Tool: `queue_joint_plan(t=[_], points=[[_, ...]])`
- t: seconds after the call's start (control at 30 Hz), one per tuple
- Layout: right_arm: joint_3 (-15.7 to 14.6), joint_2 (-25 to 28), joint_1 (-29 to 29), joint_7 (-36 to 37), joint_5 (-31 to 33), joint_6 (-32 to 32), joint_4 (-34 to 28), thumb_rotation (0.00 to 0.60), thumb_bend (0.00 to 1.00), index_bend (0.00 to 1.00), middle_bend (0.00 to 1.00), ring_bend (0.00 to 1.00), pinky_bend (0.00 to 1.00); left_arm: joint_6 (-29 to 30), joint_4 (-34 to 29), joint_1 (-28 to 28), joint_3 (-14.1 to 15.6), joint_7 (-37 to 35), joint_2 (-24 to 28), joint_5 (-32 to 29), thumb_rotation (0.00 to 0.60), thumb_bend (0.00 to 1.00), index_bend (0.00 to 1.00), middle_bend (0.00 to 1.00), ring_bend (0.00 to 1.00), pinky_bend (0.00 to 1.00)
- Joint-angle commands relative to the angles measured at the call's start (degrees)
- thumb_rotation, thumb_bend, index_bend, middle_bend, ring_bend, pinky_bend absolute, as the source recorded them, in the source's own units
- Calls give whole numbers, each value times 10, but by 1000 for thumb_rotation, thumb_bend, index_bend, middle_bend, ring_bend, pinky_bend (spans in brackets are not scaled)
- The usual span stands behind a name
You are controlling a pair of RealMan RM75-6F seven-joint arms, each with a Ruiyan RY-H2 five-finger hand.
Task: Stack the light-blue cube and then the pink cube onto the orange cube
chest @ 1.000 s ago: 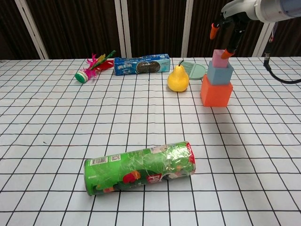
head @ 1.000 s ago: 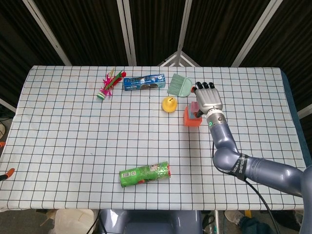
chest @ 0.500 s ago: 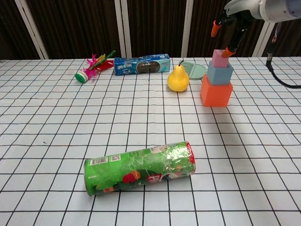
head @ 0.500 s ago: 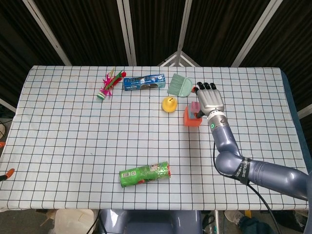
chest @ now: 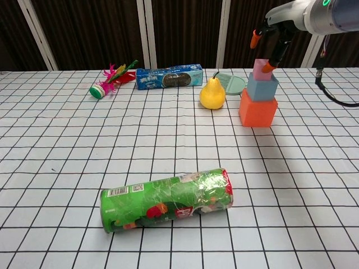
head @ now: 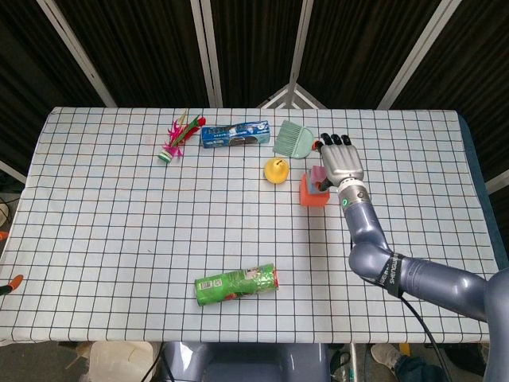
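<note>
- Chest view: orange cube (chest: 258,111) under light-blue cube (chest: 262,87) under pink cube (chest: 261,68), stacked at the table's far right.
- Right hand (chest: 271,40) above the stack, fingers apart, holding nothing.
- Yellow pear (chest: 212,93) just left of the stack; green brush (chest: 233,82) behind.
- Biscuit box (chest: 169,77) and shuttlecock (chest: 107,83) far left; green can (chest: 166,199) near the front edge.
- Open table right of the stack.

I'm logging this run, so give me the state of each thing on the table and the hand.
orange cube: on the table, base of the stack
light-blue cube: on the orange cube
pink cube: on top
right hand: open, above the stack
pear: upright
green can: on its side
cookie box: lying flat
</note>
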Motion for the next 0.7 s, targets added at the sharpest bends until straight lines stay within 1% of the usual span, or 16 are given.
queue_joint_plan(t=[0.03,0.33,0.7], points=[[-2,-5,-2,2,-1,-6,9,600,292,226,93,64,0,0,0,0,0,2,-1,0,600,206,219,13,0,18],[-6,-18,-4,6,-7,-21,35,600,292,226,93,64,0,2,-1,0,-1,7,-3,-5,600,206,219,13,0,18],[-9,-18,-5,2,-9,-18,40,600,292,226,93,64,0,2,-1,-1,-1,11,-4,-5,600,206,219,13,0,18]])
